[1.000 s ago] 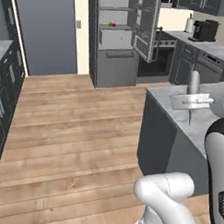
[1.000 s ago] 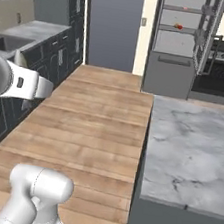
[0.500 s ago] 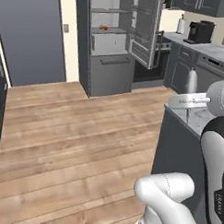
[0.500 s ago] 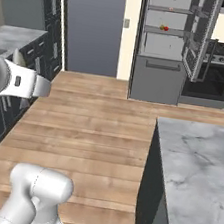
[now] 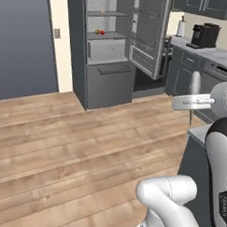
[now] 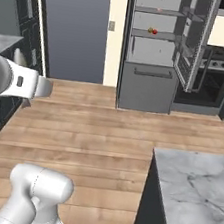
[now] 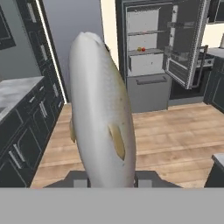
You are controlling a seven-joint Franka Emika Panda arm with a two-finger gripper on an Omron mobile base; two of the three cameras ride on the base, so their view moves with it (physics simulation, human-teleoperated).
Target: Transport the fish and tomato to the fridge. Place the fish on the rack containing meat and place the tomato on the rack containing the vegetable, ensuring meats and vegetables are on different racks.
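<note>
My fingers (image 7: 107, 177) grip the fish (image 7: 101, 109), long axis pointing up and away from them. The fridge (image 7: 159, 52) stands open well ahead across the floor, tomato (image 7: 143, 49) beside the vegetable (image 7: 138, 49) on a middle rack.

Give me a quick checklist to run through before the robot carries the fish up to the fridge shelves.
1. Fish held in the gripper: ok, its body rises between the fingertips in the hand view.
2. Fridge door open: ok, shelves visible.
3. Tomato already beside the vegetable: ok, red and yellow-green balls sit together on one shelf.
4. Meat on a different shelf: ok, a small orange speck lies on the shelf above.
5. Floor between base and fridge free: ok, bare wood.
6. Room beside the meat for the fish: cannot tell, too small to see.
</note>
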